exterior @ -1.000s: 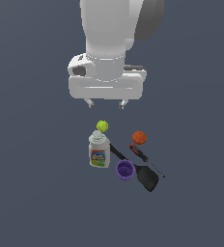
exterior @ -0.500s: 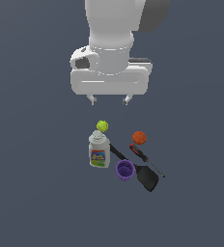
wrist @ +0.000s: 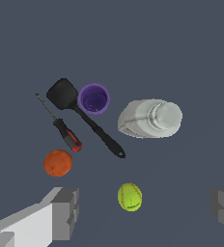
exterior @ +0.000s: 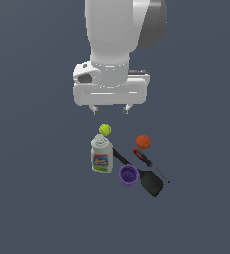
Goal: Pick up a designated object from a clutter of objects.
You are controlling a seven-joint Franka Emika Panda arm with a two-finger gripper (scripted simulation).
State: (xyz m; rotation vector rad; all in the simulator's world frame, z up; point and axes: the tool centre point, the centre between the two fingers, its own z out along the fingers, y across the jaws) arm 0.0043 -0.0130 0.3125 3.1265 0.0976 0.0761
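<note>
**Open gripper hangs above the tennis ball**

In the exterior view, the gripper (exterior: 109, 109) is up in the air with its two short fingers (exterior: 93, 109) spread apart. It holds nothing. The yellow-green tennis ball (exterior: 105, 129) sits on the counter (exterior: 37, 198) just below the gap between the fingers, a tiny bit nearer one finger than the other. The ball and the gripper do not touch.

The white bottle (exterior: 102, 154) with a colourful label stands right next to the ball, on the side away from the gripper. It looks like it touches the ball, but I cannot tell for sure. The orange ball (exterior: 143, 141) sits apart from the tennis ball, lower than the gripper too. Near it lies the red-handled screwdriver (exterior: 146, 161). The purple cup (exterior: 128, 174) and the black spatula (exterior: 144, 178) are the farthest from the gripper.

In the wrist view, the two grey fingers (wrist: 65, 212) stand wide apart at the two sides. The tennis ball (wrist: 130, 196) lies between them, with bare counter (wrist: 181, 48) all around it. Here a clear gap shows between the ball and the bottle (wrist: 150, 118). The bottle, the cup (wrist: 93, 98), the spatula (wrist: 82, 113) and the screwdriver (wrist: 65, 132) all lie past the tennis ball. The orange ball (wrist: 58, 162) sits close to one finger.
</note>
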